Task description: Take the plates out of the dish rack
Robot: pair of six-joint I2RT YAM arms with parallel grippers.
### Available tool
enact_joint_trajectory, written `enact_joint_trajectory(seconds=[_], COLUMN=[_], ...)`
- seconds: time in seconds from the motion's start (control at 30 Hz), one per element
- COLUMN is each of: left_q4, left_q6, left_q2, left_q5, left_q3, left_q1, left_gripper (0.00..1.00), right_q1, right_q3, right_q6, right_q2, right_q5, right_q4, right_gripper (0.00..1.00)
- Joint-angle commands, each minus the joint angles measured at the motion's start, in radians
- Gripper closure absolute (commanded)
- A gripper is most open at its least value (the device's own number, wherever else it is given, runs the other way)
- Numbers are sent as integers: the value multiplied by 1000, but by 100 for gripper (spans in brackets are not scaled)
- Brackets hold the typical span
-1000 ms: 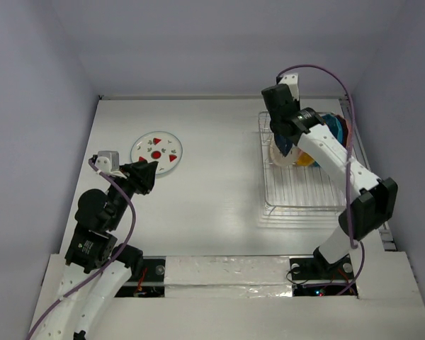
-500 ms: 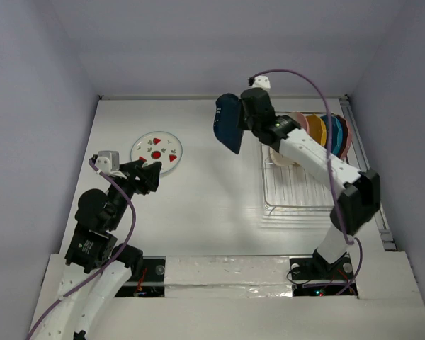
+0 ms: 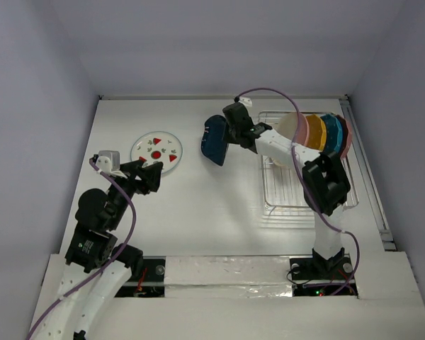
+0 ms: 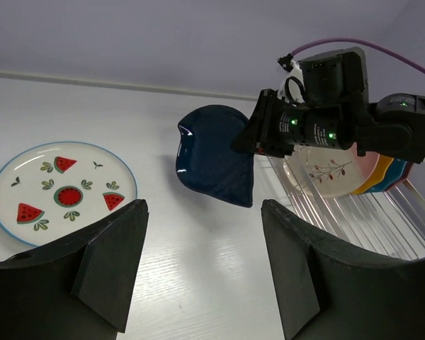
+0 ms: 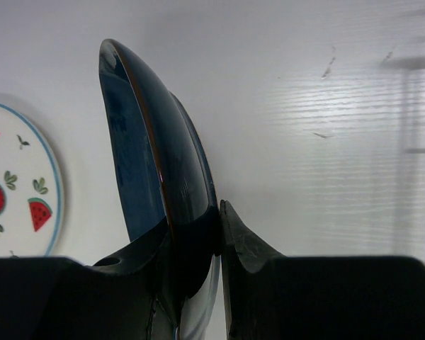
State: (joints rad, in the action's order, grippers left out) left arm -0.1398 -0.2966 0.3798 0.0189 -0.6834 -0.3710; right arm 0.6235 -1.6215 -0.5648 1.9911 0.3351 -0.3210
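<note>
My right gripper (image 3: 230, 136) is shut on the rim of the navy teardrop plate (image 3: 214, 139) and holds it on edge above the table, left of the dish rack (image 3: 308, 188). The navy plate also shows in the right wrist view (image 5: 152, 170) and in the left wrist view (image 4: 216, 161). The white plate with red fruit marks (image 3: 156, 151) lies flat on the table at the left. Cream, yellow, teal and pink plates (image 3: 319, 131) stand upright at the far end of the rack. My left gripper (image 3: 150, 177) is open and empty, just near of the white plate.
The rack's near part is bare wire grid. A raised table edge (image 3: 365, 177) runs along the right of the rack. White walls close in the back and sides.
My right gripper has lifted the navy plate out of the rack and carried it left over the table. The left arm has barely moved.
</note>
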Motion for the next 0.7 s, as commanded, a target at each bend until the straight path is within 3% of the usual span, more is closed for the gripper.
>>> enact_joint_trajectory(seconds=[0.0,0.33,0.57,0.6,0.67], left_q4=[46,46,45,46,46], left_q6=[4,5,4,4,4], left_q2=[13,13,11,11,11], left_q5=[18,21,24,26,30], left_q3=[-36,-34,-34,-34,-34], left_q1=[4,4,4,4,4], left_gripper=[38,38,38,38,38], right_q1=[10,10,10,10,10], right_q3=[0,121,193,202,206], right_q6=[-89,-130,-121,-118,-110], right_q2=[-15,12,-5,-9,-12], right_q5=[-31,-33,-22,-1,5], right_q4=[204,232,227,220,192], right_gripper=[100,95,69,56,50])
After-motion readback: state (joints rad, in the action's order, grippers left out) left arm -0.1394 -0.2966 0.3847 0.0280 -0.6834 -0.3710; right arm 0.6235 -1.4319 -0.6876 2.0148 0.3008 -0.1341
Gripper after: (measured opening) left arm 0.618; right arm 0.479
